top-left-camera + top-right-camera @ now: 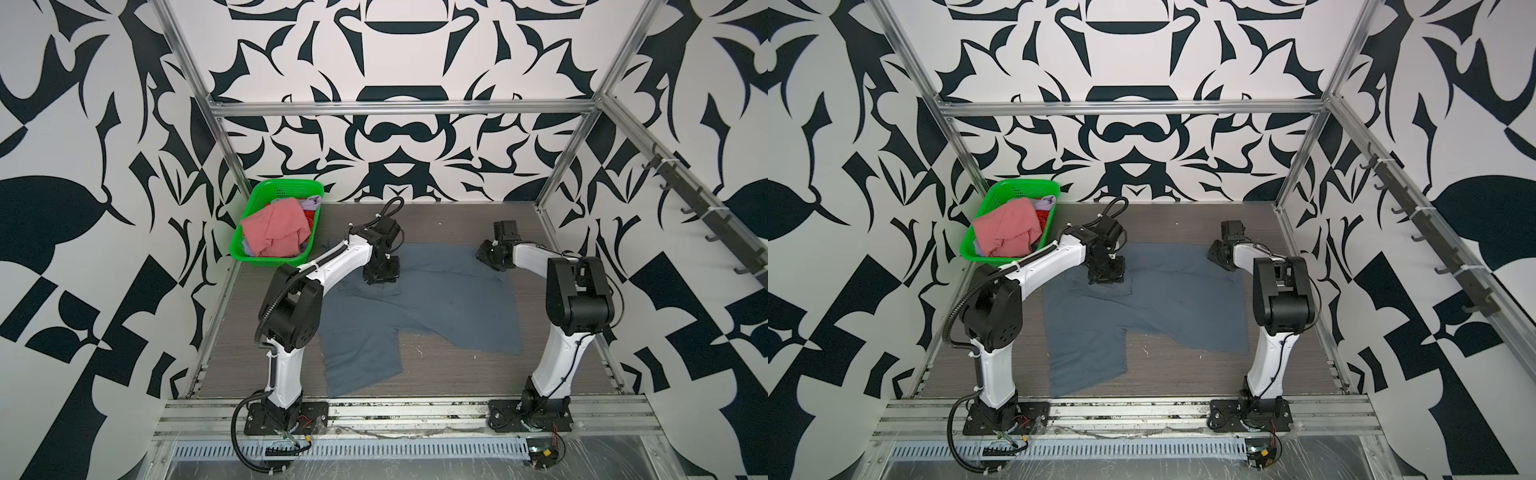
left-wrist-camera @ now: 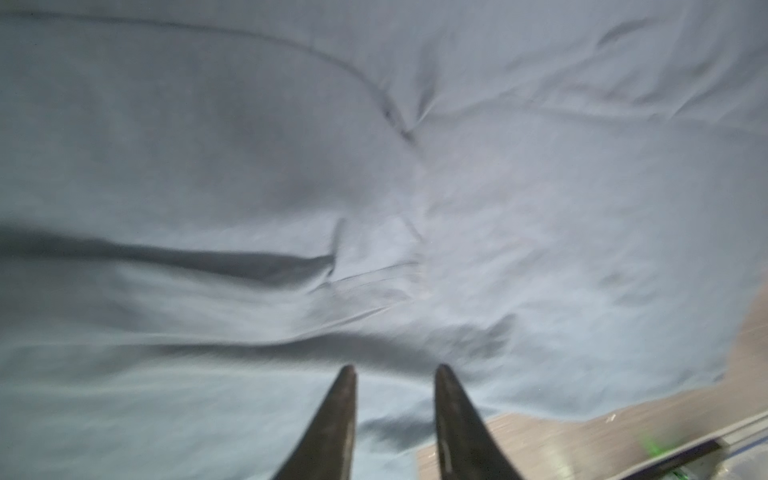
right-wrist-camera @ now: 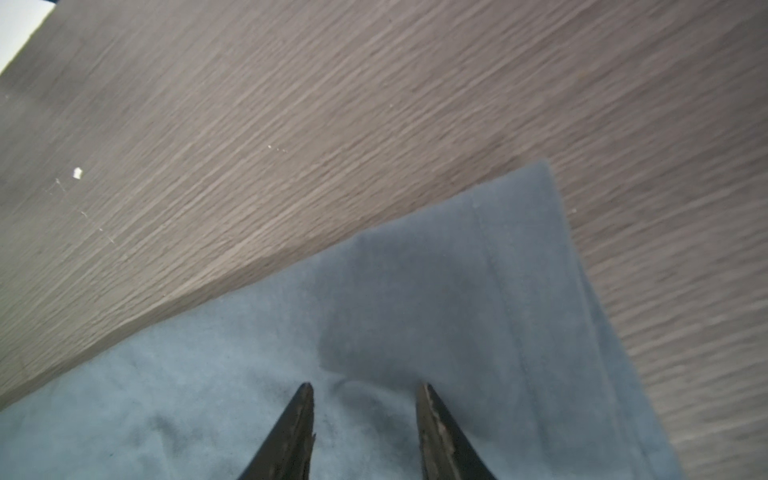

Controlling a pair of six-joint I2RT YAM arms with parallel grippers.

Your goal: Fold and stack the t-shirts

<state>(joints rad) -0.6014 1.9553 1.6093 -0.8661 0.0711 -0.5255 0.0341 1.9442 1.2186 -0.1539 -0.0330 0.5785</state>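
On the surface (image 1: 457,374) centre, blue-grey shirt (image 1: 419,307) lies spread, unfolded, left fingers (image 2: 332,424) and right fingers (image 3: 440,436) both parted and empty over its far edge; pink shirt (image 1: 274,230) and others wait in far-left basket (image 1: 291,183); no stack yet.

In both top views the walls (image 1: 399,62) are white with big black shapes, like leaves and swirls. Shiny metal bars (image 1: 399,109) make a frame across the middle and down both sides. The table (image 1: 457,224) in the middle is grey-brown wood with thin lines. Dark hooks (image 1: 706,205) run in a row on the right. A grey strip (image 1: 374,451) with slots lies across the bottom. The light is bright and even.
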